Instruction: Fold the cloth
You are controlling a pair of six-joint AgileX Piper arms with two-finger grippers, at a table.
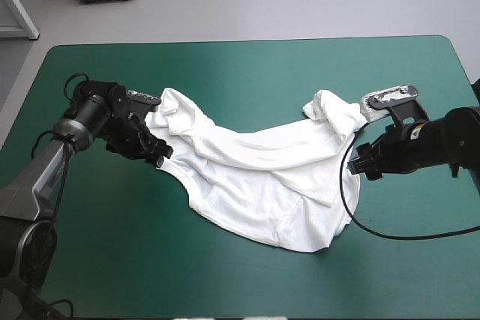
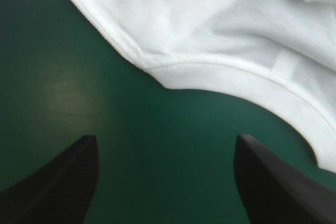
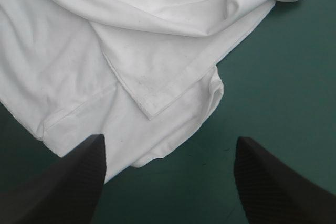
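On the teal-green desk [image 1: 225,73], centre to right: one white T-shirt [image 1: 262,177], short-sleeved, lying loosely spread and rumpled, with a long fold of cloth running across it from its left end to its right.

At the shirt's left edge: the left hand [image 1: 160,157], low over the desk, black fingers [image 2: 68,182] released and wide apart, only bare cover between them. A curved, hemmed edge of the shirt lies just ahead.

At the shirt's right side: the right hand [image 3: 169,140], likewise spread and grasping nothing. One finger stands over the cloth's edge, the other over bare cover. A hemmed corner lies ahead, between the two.
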